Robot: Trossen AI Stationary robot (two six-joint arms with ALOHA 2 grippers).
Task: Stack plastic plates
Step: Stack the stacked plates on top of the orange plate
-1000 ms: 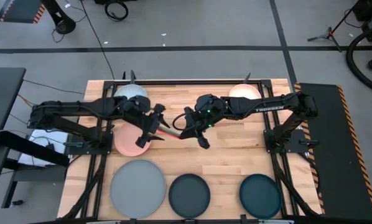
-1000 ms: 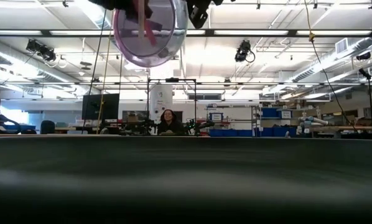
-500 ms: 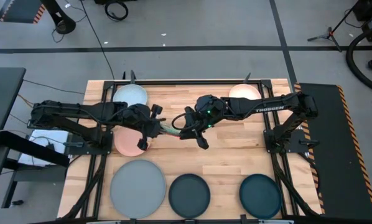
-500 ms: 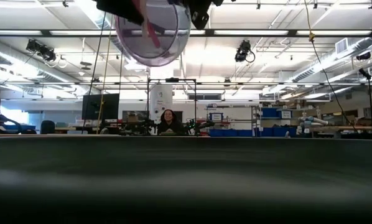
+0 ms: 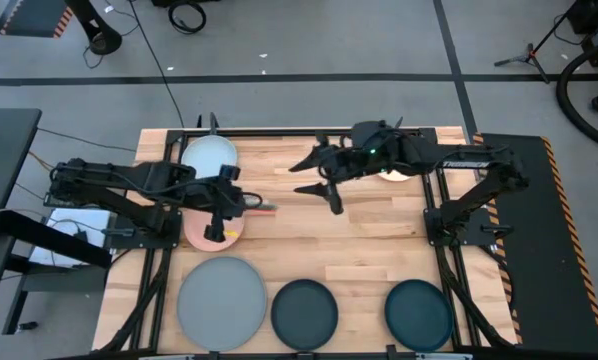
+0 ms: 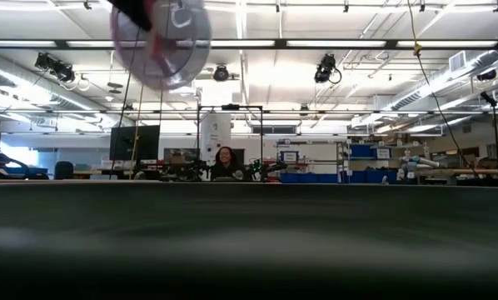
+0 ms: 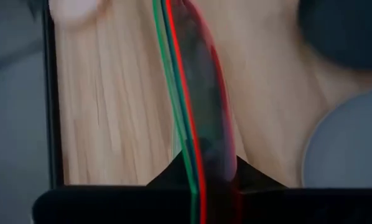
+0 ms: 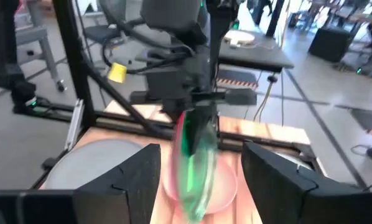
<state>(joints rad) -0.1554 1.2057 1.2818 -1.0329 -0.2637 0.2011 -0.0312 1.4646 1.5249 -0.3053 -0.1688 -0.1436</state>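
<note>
My left gripper [image 5: 245, 204] is shut on a thin stack of small plates [image 7: 195, 93] that stands on edge, its red and green rims showing. In the low view the stack [image 6: 161, 46] hangs high above the table. It is over the right rim of the salmon pink plate [image 5: 205, 230]. My right gripper [image 5: 314, 185] stands open, apart from the stack, toward the far right. In the right wrist view the stack [image 8: 195, 158] shows between and beyond that gripper's fingers. My left gripper pinches the rim of the stacked small plates [image 7: 197, 169] between its two fingers [image 7: 167, 179], several plates together. The fingers slant down from the table's left. The stack stands on edge, lifted clear of the table, its free part reaching away from the fingers.
A pale blue-grey plate [image 5: 209, 155] lies at the far left, and a cream plate [image 5: 397, 150] at the far right lies partly under my right arm. Along the near edge lie a large grey plate [image 5: 222, 303] and two dark teal plates [image 5: 304, 312] [image 5: 417, 313].
My left gripper has shut on the stack's rim and carried it a little toward the table's left, turning as it went. My right gripper has opened, let go of the stack, risen and drawn back toward the far right. The stack has stayed on edge, clear of the table.
</note>
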